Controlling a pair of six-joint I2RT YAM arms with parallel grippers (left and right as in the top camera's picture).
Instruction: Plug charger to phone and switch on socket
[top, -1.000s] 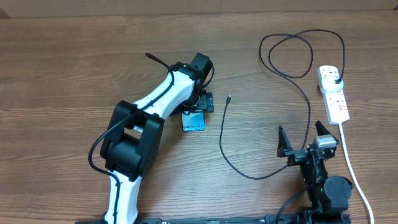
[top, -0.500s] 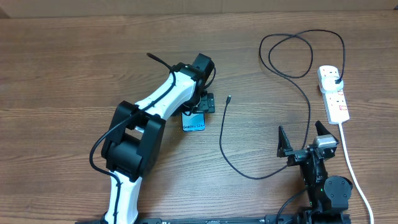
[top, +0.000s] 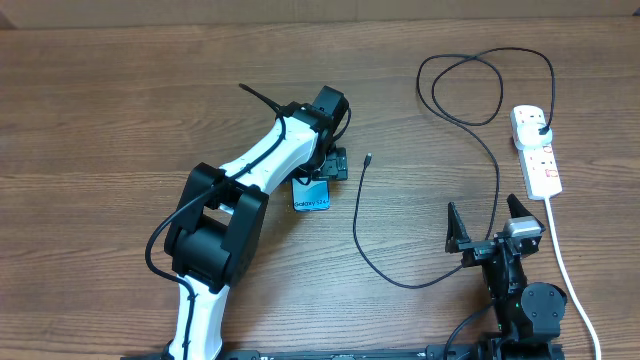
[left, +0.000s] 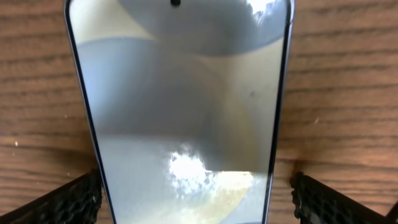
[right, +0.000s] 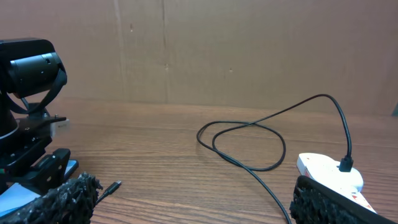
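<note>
The phone (top: 312, 196) lies flat on the table with its blue screen up, and it fills the left wrist view (left: 180, 93). My left gripper (top: 325, 165) is low over the phone's far end. It is open, with a finger on each side (left: 196, 199) and wood showing in both gaps. The charger, a thin black cable (top: 357, 235), curves across the table. Its small tip (top: 368, 158) lies free to the right of the phone, and its black plug (top: 541, 128) sits in the white socket (top: 537, 155). My right gripper (top: 492, 222) is open and empty near the front right.
The socket's thick white cord (top: 565, 265) runs to the front right edge. The charger cable makes a large loop (top: 465, 88) at the back right. The right wrist view shows the cable tip (right: 115, 185), the socket (right: 329, 171) and a cardboard wall behind.
The left arm has shifted very slightly over the phone. The phone, the cable and the right arm have not moved.
</note>
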